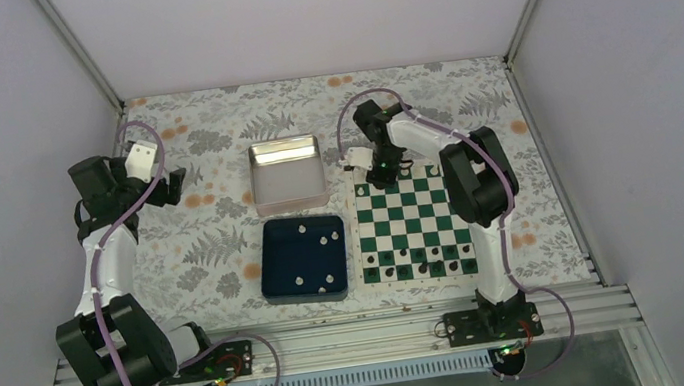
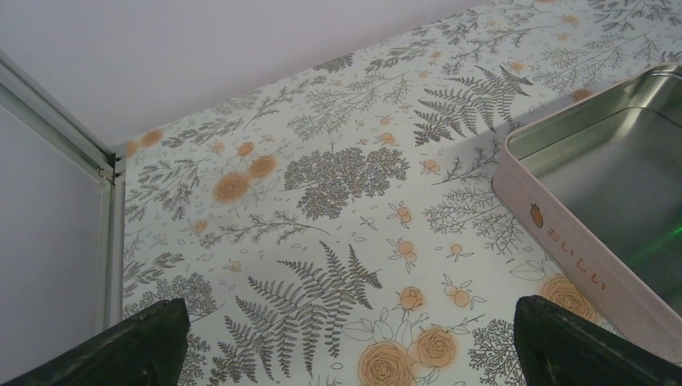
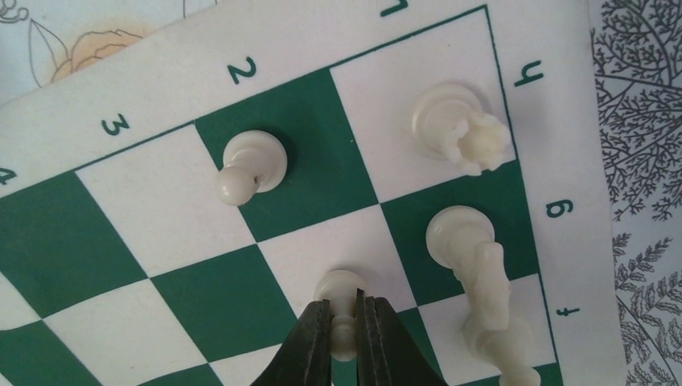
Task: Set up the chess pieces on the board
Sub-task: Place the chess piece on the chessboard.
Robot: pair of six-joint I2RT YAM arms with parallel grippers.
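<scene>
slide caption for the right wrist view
Right end effector pinching a small white pawn at a corner of the green-and-white chessboard

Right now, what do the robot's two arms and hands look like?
The left arm and right arm have white links between bulky black joints, each trailed by a lilac cable. The left hand and right hand end in dark tapered fingers.

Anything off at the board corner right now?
Nothing stands out. At the board corner the rook, tall piece and pawn each sit on separate squares; the right gripper grips a second pawn.
</scene>
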